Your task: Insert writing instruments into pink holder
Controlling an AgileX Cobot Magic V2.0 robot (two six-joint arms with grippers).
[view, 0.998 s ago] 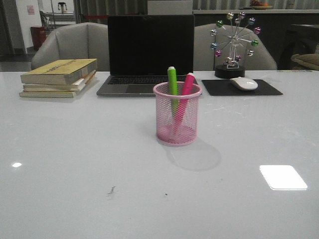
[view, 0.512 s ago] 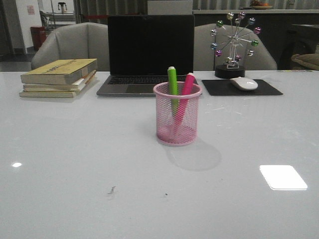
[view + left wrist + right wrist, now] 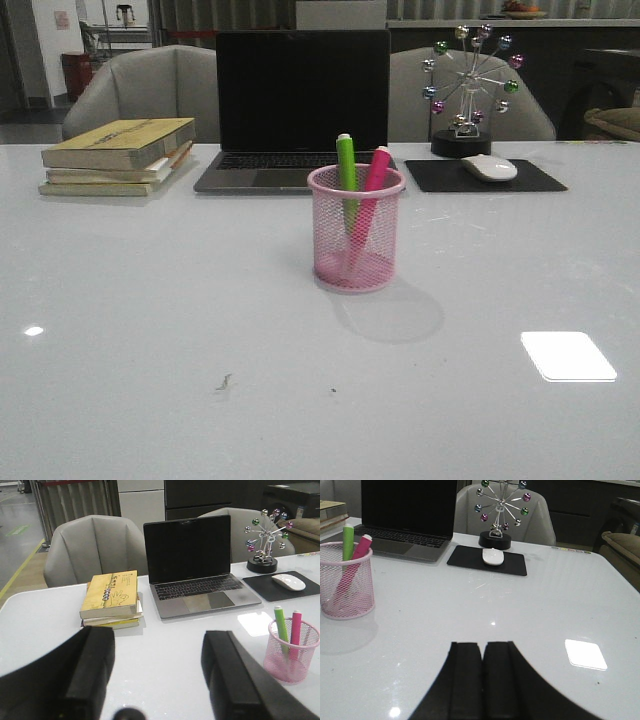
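Holder (image 3: 356, 240) stands mid-table (image 3: 150, 330), w/ 2 markers (image 3: 346, 165) inside, leaning apart, tops above rim. Laptop (image 3: 300, 110) directly behind holder. Stack of books (image 3: 120, 155) left of laptop. Mouse pad (image 3: 485, 176) right of laptop, mouse (image 3: 489, 167) on it. Wheel ornament (image 3: 468, 90) just behind pad. 2 chairs (image 3: 140, 90) behind table.

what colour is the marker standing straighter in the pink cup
Bright green, with a pale cap; it stands beside the hot pink marker. The front view shows it best.
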